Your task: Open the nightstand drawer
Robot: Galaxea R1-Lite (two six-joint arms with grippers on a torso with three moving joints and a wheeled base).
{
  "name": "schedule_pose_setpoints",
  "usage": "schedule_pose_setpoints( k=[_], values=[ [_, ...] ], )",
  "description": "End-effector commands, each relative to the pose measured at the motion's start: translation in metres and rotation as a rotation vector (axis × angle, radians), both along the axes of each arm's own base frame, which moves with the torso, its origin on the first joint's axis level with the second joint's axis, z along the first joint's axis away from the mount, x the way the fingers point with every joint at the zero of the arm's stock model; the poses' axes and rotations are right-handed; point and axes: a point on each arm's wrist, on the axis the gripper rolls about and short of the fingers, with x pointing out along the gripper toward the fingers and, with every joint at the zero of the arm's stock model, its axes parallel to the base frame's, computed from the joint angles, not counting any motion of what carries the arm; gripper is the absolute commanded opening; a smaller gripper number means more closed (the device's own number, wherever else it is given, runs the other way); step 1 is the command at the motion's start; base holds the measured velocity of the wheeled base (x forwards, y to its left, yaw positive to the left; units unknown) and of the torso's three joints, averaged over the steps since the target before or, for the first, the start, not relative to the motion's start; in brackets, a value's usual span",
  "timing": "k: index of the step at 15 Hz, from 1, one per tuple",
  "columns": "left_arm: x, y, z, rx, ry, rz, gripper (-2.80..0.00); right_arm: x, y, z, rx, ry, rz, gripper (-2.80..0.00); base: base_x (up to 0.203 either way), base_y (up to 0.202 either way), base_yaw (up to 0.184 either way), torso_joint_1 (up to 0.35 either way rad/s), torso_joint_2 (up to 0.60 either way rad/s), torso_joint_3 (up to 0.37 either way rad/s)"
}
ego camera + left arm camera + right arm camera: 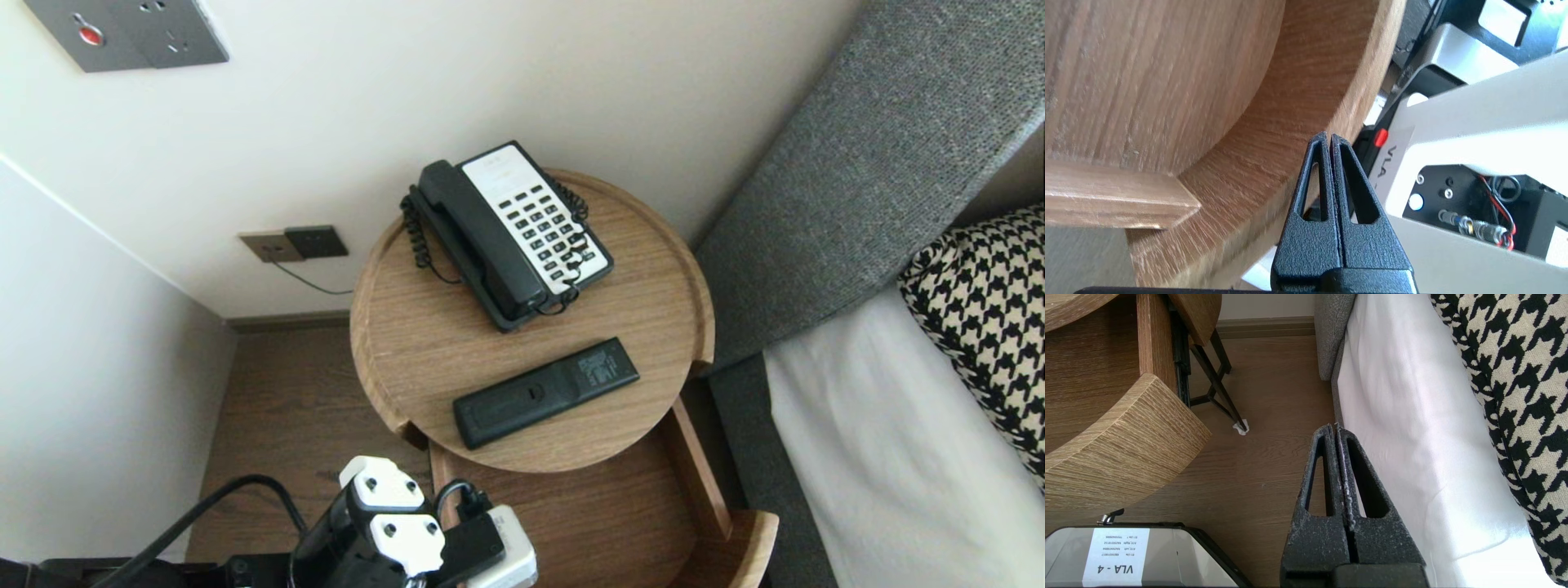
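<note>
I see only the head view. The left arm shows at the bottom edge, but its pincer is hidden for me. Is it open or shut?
Observer: The left pincer is shut and holds nothing.
Operator: What is close to its tip?
Observer: The curved front of the open drawer; whether they touch, I cannot tell.
Operator: And the right pincer?
Observer: The right pincer is also shut, above the floor beside the bed.

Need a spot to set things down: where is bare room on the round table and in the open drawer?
Tabletop: bare wood left of the telephone, and a smaller patch between it and the right rim. Drawer floor: bare where visible. Crowded between telephone and remote.
</note>
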Motion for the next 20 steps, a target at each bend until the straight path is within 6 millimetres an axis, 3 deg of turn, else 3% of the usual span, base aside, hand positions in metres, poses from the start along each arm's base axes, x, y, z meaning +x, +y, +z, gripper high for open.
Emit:
schedule_pose_setpoints(
  k=[1,7,13,20],
  values=[
    [-0.007,0.002,-0.003,0.01,0.01,-0.025,-2.8,0.0,0.0,0.0,-0.002,-0.003,0.0,-2.8,0.0,0.0,0.0,0.0,0.0,0.0],
    [-0.001,-0.002,0.004,-0.025,-0.015,-0.007,-2.8,0.0,0.0,0.0,0.0,-0.002,0.0,-2.8,0.0,0.0,0.0,0.0,0.0,0.0],
    [0.042,0.0,0.012,-0.045,-0.073,0.11,-2.8,0.0,0.0,0.0,-0.001,-0.003,0.0,-2.8,0.0,0.0,0.0,0.0,0.0,0.0],
    [0.046,-0.002,-0.009,0.039,-0.051,0.07,-2.8,0.0,0.0,0.0,-0.002,-0.004,0.0,-2.8,0.0,0.0,0.0,0.0,0.0,0.0]
  ],
)
